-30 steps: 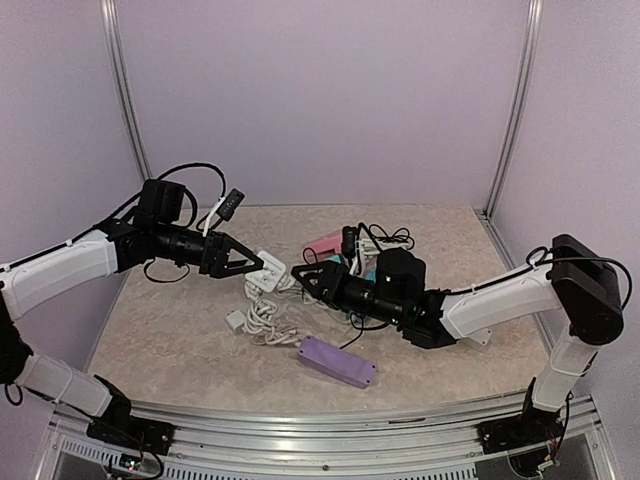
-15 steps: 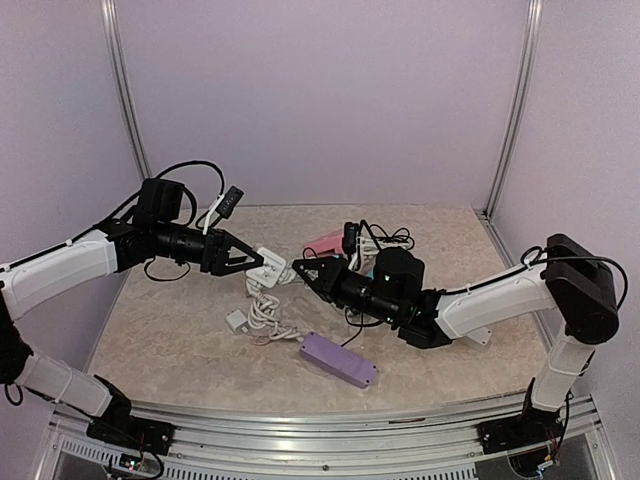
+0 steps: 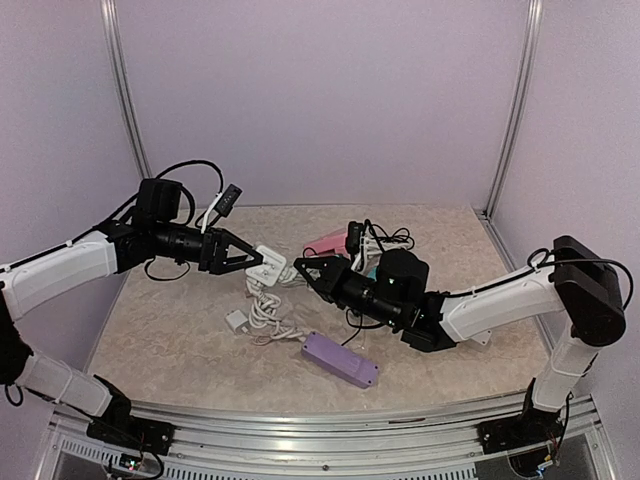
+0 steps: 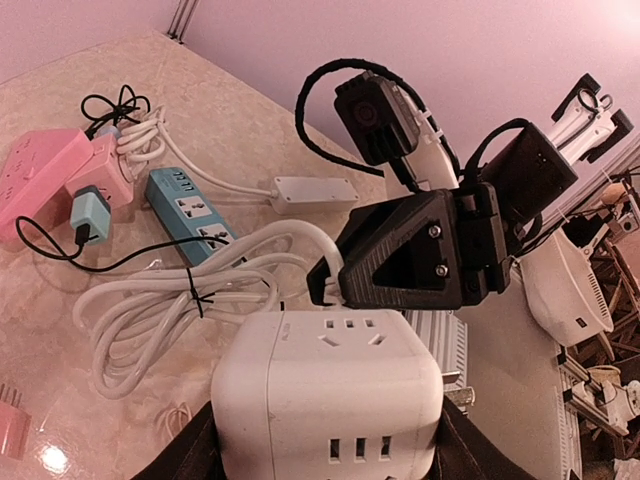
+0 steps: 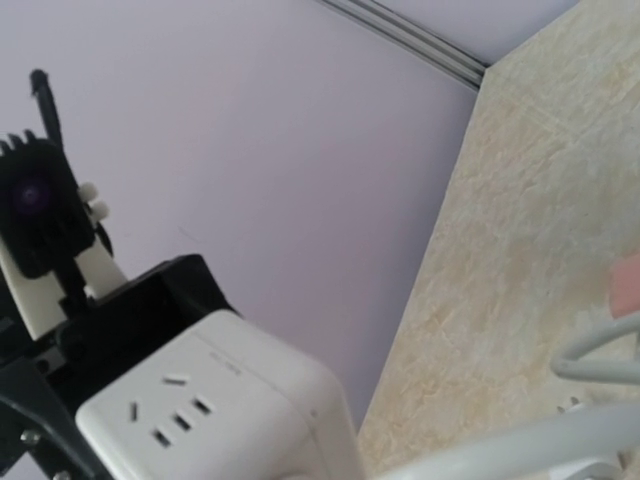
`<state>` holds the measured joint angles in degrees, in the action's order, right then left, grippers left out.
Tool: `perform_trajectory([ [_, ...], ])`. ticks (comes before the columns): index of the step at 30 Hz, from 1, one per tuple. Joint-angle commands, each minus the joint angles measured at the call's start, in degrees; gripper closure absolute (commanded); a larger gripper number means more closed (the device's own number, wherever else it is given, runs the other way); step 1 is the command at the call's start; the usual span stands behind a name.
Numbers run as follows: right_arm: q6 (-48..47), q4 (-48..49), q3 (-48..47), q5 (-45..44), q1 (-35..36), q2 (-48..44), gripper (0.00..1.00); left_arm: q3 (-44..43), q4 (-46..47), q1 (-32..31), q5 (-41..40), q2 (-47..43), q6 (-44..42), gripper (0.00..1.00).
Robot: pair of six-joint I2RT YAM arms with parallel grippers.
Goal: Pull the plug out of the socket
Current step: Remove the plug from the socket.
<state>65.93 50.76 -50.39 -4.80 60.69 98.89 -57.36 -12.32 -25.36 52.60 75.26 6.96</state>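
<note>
My left gripper point(image 3: 252, 262) is shut on a white cube socket point(image 3: 270, 264) and holds it above the table; the cube fills the bottom of the left wrist view point(image 4: 330, 390). The white plug point(image 3: 288, 272) sits on the cube's far side, mostly hidden, and its white cable point(image 4: 270, 240) trails to a coil. My right gripper point(image 3: 299, 268) comes in from the right with its fingers closed together at the plug; its black fingers point(image 4: 325, 285) are just short of the cube's far edge. In the right wrist view the cube point(image 5: 210, 400) and the cable point(image 5: 520, 440) show.
A purple power strip point(image 3: 340, 360) lies near the front. The coiled white cable point(image 3: 262, 315) lies under the cube. A pink strip point(image 3: 325, 240), a teal strip point(image 4: 195, 210) and black cords lie behind the right arm. A purple wall is close on the left.
My right gripper has moved slightly up at the cube's far side and its fingers have come together there. My left gripper has held the cube nearly still.
</note>
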Motion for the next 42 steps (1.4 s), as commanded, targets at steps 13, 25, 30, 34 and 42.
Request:
perform_trajectory([
  [13,-1.79,-5.57,3.2,-10.29,-0.94,-4.3,1.0,-0.12,5.44,3.54,3.65,-4.08,3.3,0.91],
  [25,-2.02,-7.71,4.2,-12.59,-0.85,-5.73,1.0,0.15,5.96,4.16,3.19,-4.32,3.82,0.91],
  [30,-2.58,-8.93,4.69,-13.38,-0.85,-6.71,1.0,0.23,6.16,4.45,3.25,-4.42,4.02,0.91],
  [34,-3.03,-9.24,4.61,-13.43,-0.81,-7.01,1.0,0.23,6.25,4.45,3.4,-4.17,4.03,0.92],
  [42,-4.39,-9.2,3.32,-13.88,0.23,-7.29,1.0,-0.48,3.55,2.65,0.23,-3.86,1.61,0.91],
])
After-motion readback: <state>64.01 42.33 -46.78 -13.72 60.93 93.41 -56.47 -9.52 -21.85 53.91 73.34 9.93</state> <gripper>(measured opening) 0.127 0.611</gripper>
